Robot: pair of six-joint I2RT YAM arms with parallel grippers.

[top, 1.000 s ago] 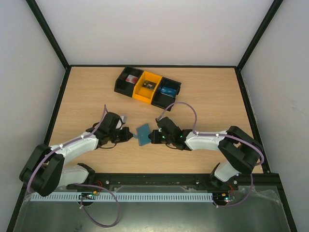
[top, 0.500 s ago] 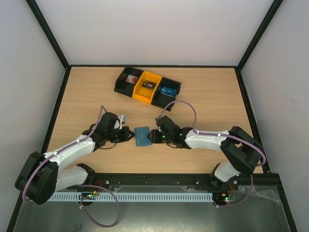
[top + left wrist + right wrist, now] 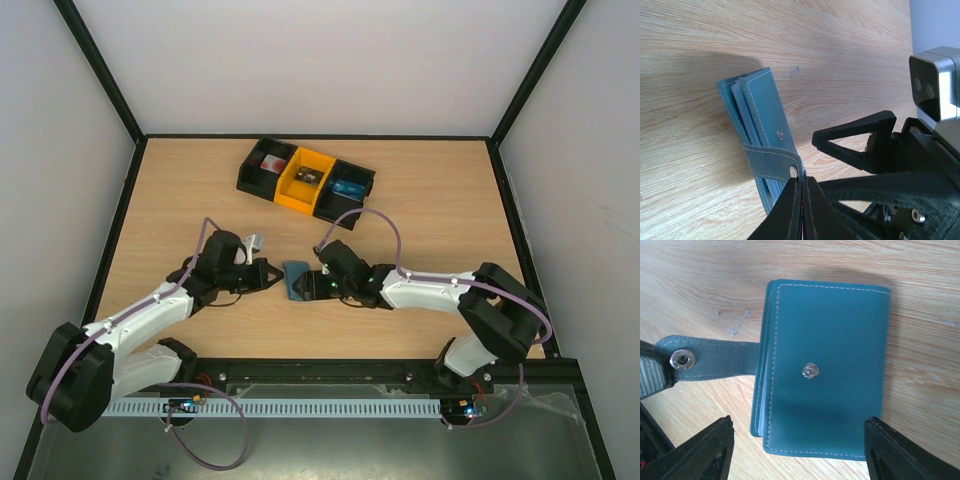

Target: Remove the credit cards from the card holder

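The card holder [image 3: 825,370] is seen closed and held up at a tilt, between the two end effectors, with a metal snap stud [image 3: 811,370] on its upper face. Its loose tab [image 3: 715,359] is clamped at the tip by the left end effector [image 3: 801,179], whose jaws are pressed together on it. The right end effector [image 3: 797,452] is held released above the holder, its fingers spread to either side.

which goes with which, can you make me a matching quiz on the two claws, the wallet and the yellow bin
1 left claw
2 right claw
3 wallet
4 yellow bin

a open over the wallet
b between two black bins
c shut on the wallet's strap
d folded, held up at a tilt

Pairs: 1-c, 2-a, 3-d, 4-b
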